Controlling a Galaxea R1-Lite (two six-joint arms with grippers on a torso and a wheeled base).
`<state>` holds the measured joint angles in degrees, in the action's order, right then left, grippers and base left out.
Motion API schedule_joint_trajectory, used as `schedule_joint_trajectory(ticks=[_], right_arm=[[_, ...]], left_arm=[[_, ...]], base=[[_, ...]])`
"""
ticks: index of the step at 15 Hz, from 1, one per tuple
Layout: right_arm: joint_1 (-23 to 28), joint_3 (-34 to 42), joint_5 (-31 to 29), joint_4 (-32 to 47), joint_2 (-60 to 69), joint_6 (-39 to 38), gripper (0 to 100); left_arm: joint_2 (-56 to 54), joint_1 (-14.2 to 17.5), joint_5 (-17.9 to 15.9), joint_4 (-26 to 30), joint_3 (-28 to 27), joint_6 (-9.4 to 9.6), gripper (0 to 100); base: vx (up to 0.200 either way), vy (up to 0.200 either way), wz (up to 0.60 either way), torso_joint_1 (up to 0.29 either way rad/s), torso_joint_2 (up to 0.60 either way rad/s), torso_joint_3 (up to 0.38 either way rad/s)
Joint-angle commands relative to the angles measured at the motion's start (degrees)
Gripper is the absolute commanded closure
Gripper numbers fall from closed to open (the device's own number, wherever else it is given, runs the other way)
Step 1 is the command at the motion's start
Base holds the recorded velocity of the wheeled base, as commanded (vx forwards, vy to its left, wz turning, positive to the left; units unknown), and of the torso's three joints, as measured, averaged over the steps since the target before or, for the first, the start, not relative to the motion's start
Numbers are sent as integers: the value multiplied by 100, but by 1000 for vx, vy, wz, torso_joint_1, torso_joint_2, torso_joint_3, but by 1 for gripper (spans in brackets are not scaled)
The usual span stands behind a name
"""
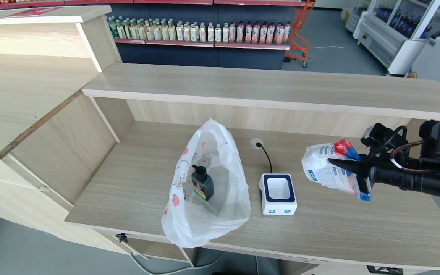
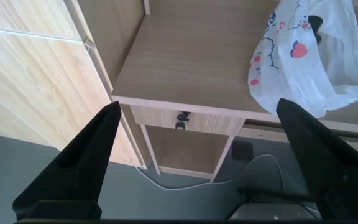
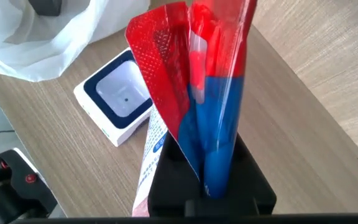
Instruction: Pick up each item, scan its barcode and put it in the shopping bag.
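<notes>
- While holding the pouch (image 1: 325, 168) aloft in the right gripper (image 1: 348, 173), sitting between pick and scan: item lifted, barcode not yet presented, judging by position
- Clamped on the pouch's red-and-blue end, one finger each side; white body sticking out toward 9 o'clock, off the counter (image 1: 357, 229)
- Hanging at roughly 2 to 3 o'clock of the scanner (image 1: 278, 189), near but not over its window
- Right arm: reaching in from 3 o'clock, forearm about level, wrist pointing toward 9 o'clock
- Next, probably: shift toward 9 o'clock until over the scanner window, then roll the wrist to face the barcode panel down; barcode side not identifiable from here
- After that, on to the shopping bag (image 1: 220, 214) at 9 o'clock of the scanner; mouth open upward, pump bottle (image 1: 202, 183) already inside, upright
- Risk: floppy pouch, could sag or crease over the window; also worth keeping clear of the cable (image 1: 267, 160) at 12 o'clock of the scanner
- Left gripper (image 2: 199, 109): spread wide, holding nothing, parked high off the counter's front edge on the bag's side
</notes>
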<state>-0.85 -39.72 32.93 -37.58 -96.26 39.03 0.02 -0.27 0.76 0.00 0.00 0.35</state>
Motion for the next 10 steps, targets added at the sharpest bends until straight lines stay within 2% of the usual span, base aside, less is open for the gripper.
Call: schedule_joint_trajectory(ticks=[1,6,10], right_arm=[[-178,-256,223,-30,-517,157,100],[-846,-326,618,-100,-781,219,100],[-838,-599,917,-258,-1282,1414,100]], left_arm=[[-2,0,4,0,0,-53,0],[-2,0,4,0,0,-62,0],[-2,0,4,0,0,-62,0]], base=[[0,0,0,0,0,0],[0,0,0,0,0,0],[0,0,0,0,0,0]])
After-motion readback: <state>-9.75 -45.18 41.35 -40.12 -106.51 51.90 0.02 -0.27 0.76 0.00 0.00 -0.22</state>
